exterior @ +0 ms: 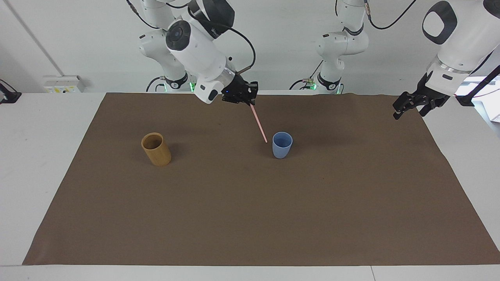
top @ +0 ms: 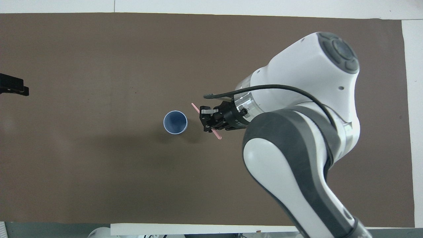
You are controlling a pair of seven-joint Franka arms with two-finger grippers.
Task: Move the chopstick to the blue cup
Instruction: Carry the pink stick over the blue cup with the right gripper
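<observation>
My right gripper (exterior: 245, 97) is shut on the upper end of the thin pale pink chopstick (exterior: 259, 124) and holds it tilted in the air. The stick's lower tip hangs just beside the light-blue cup (exterior: 282, 144), toward the right arm's end, outside the cup. In the overhead view the right gripper (top: 209, 121) sits close beside the blue cup (top: 175, 122), with the chopstick (top: 195, 107) sticking out on both sides of it. My left gripper (exterior: 410, 112) is open and empty over the mat's edge at the left arm's end; it shows at the overhead view's edge (top: 15, 89).
A tan bamboo-coloured cylindrical cup (exterior: 156, 149) stands upright toward the right arm's end; the right arm hides it in the overhead view. Both cups stand on a brown mat (exterior: 250, 218) that covers most of the white table (exterior: 39, 156).
</observation>
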